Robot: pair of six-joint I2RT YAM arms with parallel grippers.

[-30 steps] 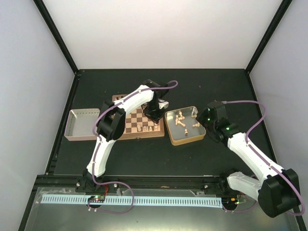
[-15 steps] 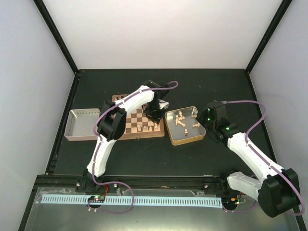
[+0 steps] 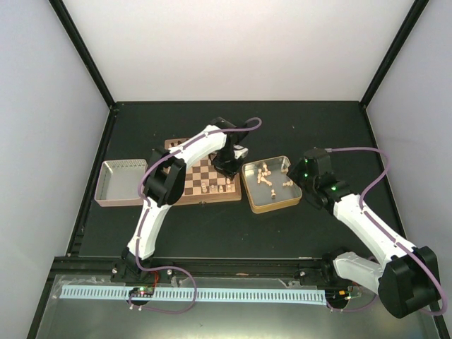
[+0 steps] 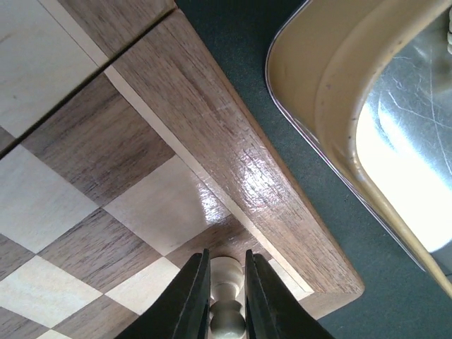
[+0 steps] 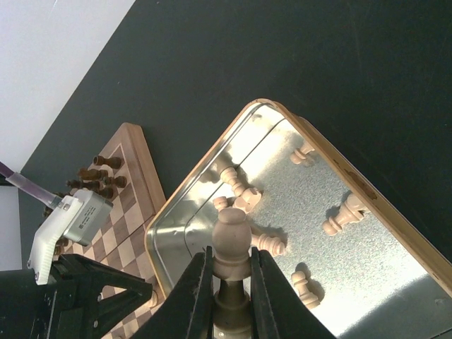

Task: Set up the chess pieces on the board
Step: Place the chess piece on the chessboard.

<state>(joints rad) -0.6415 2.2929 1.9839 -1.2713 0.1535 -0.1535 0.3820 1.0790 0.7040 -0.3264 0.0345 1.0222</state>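
The board [image 3: 201, 176] lies left of centre, with a few pale chess pieces [image 3: 213, 187] standing along its near edge. My left gripper [image 3: 227, 167] is over the board's right side. In the left wrist view the gripper [image 4: 226, 263] is part open around an upright pale piece [image 4: 226, 311] above the corner squares by the board's frame [image 4: 212, 134]. My right gripper [image 3: 299, 174] hovers at the tin's right side. In the right wrist view it [image 5: 231, 253] is shut on a pale piece [image 5: 232, 229]. Several pale pieces [image 5: 339, 217] lie loose in the tin.
The gold-rimmed tin [image 3: 253, 198] sits right beside the board; its rim also shows in the left wrist view [image 4: 318, 106]. Dark chessmen [image 5: 99, 176] stand on the board's far side. A grey open tray [image 3: 106, 185] lies left of the board.
My left wrist has shifted slightly toward the far side over the board's right edge. The right arm has not moved.
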